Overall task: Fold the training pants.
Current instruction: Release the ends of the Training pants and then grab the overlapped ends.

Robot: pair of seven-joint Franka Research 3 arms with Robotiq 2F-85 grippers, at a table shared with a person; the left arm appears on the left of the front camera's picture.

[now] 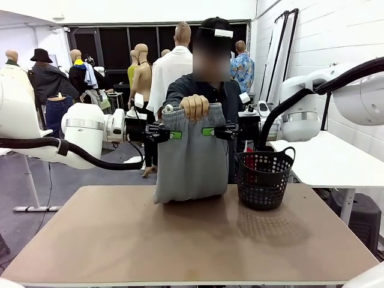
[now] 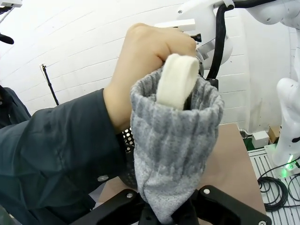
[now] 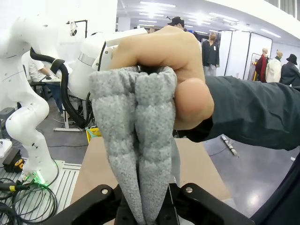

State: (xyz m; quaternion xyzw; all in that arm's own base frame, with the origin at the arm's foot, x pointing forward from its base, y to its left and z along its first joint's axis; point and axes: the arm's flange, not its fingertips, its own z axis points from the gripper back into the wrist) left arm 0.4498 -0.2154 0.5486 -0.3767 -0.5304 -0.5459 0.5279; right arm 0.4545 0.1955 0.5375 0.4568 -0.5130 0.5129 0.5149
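In the front view the training pants (image 1: 192, 162) hang in the middle of the frame, with their lower end bunched on the table (image 1: 180, 240) just left of the black mesh basket (image 1: 264, 180). The person's hand (image 1: 194, 107) grips the gathered waistband from above. The left gripper (image 1: 174, 134) pinches the cloth from the picture's left and the right gripper (image 1: 209, 131) from the picture's right, both just under the waistband.

The pants look light, soft and limp, so they will likely sag and drape from any hold. The thick elastic waistband seems the firmest place to take them, one side per claw. This view alone shows the full length of the garment and the table beneath it.

In the left wrist view the left gripper (image 2: 166, 213), at the bottom edge, is clenched on a fold of the grey jersey (image 2: 176, 154), which rises into the hand (image 2: 150, 65) at the upper middle. A white strip (image 2: 177, 82), probably the drawstring, pokes out of the waistband here.

In the right wrist view the right gripper (image 3: 145, 213), at the bottom centre, is clamped on two folds of the cloth just under the waistband (image 3: 136, 136). The hand (image 3: 164, 61) closes over them at the top. This view shows the ribbed gathering close up.
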